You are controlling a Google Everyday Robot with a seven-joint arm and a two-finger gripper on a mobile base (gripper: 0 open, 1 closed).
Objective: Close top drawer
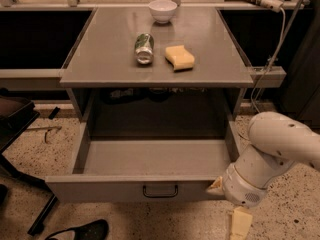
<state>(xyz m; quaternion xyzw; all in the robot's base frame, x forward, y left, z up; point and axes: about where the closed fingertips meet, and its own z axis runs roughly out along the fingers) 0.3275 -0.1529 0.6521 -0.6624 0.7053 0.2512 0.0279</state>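
1. The top drawer is pulled far out from under the grey cabinet top, toward the camera. Its flat front panel lies low in the view, with the dark loop handle at its centre. Not yet closed.
2. Risk, judged: contact sits at the far right end of the panel, well off the handle line. A push from there could skew the drawer in its runners and jam it partway.
3. Risk, judged: the contact point is right on the corner, so a slip off the right-hand edge would send the arm past the side wall with the drawer left open.
4. Risk, judged: a hard shove could jolt the cabinet. The can lies on its side and might roll.
5. The gripper is low on the right, at the panel's right end, on the white arm reaching in from the right edge. A pale yellow part of it appears to touch the panel's corner.
6. Whether it is spread or pressed together: spread. It holds nothing that shows.
7. Further out: a yellow sponge sits beside the can, with a white bowl behind them.
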